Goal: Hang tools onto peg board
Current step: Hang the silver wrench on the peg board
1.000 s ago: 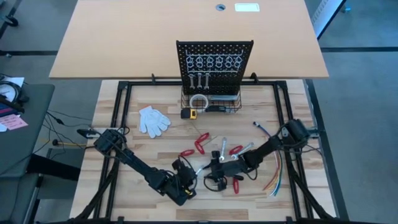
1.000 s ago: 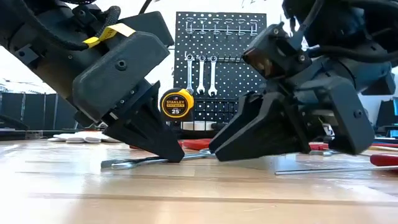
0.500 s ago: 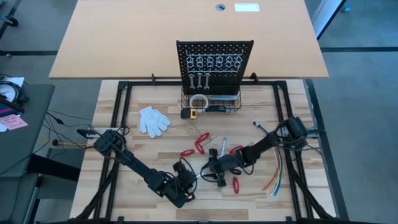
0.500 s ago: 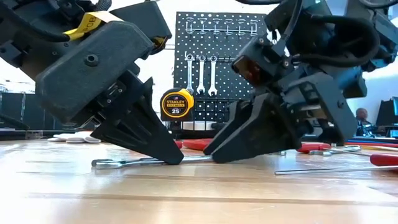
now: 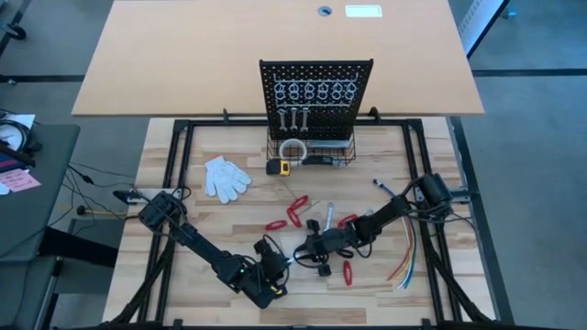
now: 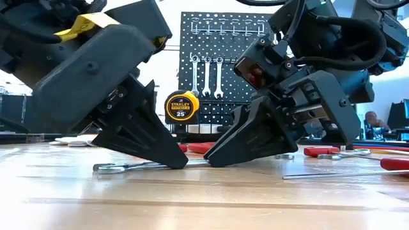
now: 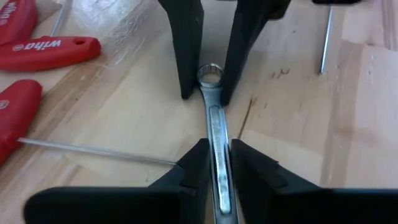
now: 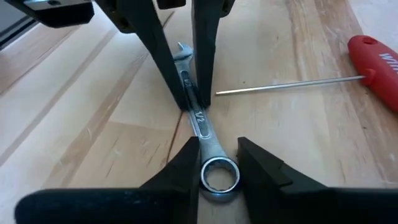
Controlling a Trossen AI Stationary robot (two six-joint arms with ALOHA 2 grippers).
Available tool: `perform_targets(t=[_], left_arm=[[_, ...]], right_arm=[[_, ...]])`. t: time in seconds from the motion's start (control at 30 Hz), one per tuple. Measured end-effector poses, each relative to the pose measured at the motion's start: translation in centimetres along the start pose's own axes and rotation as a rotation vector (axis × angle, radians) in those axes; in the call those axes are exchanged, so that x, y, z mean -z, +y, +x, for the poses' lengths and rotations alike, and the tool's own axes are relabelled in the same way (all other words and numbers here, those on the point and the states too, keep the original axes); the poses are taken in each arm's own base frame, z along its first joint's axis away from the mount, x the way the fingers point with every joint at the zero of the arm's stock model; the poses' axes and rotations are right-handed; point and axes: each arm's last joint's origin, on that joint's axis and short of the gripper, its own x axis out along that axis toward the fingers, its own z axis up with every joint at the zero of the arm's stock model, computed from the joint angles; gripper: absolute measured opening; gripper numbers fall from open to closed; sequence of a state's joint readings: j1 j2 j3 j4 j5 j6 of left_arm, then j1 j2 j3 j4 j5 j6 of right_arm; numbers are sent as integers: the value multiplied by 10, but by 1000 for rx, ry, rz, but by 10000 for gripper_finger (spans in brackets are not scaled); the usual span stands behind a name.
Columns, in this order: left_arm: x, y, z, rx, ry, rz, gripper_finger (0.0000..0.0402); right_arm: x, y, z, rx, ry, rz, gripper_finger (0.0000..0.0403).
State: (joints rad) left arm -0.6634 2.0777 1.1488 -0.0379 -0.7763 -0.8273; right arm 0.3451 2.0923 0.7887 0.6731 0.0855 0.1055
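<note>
A slim silver wrench (image 7: 215, 134) lies flat on the wooden table between my two grippers. My left gripper (image 7: 216, 163) is shut on its shank, and my right gripper (image 8: 217, 163) is part open about its ring end; the tips face each other (image 6: 180, 163) (image 6: 213, 161). The wrench's open end (image 6: 105, 168) sticks out behind the left fingers. The black peg board (image 5: 316, 87) stands upright at the table's far side, with three wrenches (image 6: 206, 73) hanging on it and a wire basket (image 5: 312, 152) at its base. My left gripper pinches the wrench's shank (image 7: 216, 146) between its two fingers, about halfway along. The fingers slant down from the near left and lie along the wrench, which rests on the table. My right gripper has the ring end (image 8: 217, 175) between its two fingers. They slant down from the right, along the wrench, and the ring lies on the table.
Red-handled tools (image 5: 295, 209) (image 5: 348, 272) and another silver wrench (image 5: 330, 215) lie around the grippers. A white glove (image 5: 226, 176) is at the left, a yellow tape measure (image 6: 181, 106) by the basket, and coloured wires (image 5: 408, 257) at the right.
My right gripper has sunk, and its tips have come down at the wrench's ring end. The left gripper has tipped slightly while staying on the shank. The wrench stays on the table.
</note>
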Motion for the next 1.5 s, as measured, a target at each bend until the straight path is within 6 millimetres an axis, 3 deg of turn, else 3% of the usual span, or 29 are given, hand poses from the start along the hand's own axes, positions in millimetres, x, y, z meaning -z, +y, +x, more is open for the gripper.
perform_targets(t=[0.27,0.4,0.47,0.8,1.07,1.5], left_arm=[[3,-2,-4,-17,-29,5,176],[2,-1,-4,-26,-31,-2,199],[1,-1,-4,-27,-37,-12,198],[1,-1,-3,-17,-23,-6,161],[0,-1,-3,-2,-5,-8,127],[1,-1,-4,-7,-2,10,5]], right_arm=[[-10,14,-13,29,-15,-56,88],[-16,23,-23,53,2,-106,85],[-18,27,-28,75,12,-124,55],[-40,48,-45,115,-48,-246,4],[-50,58,-46,109,-89,-266,20],[-60,72,-51,69,-213,-236,11]])
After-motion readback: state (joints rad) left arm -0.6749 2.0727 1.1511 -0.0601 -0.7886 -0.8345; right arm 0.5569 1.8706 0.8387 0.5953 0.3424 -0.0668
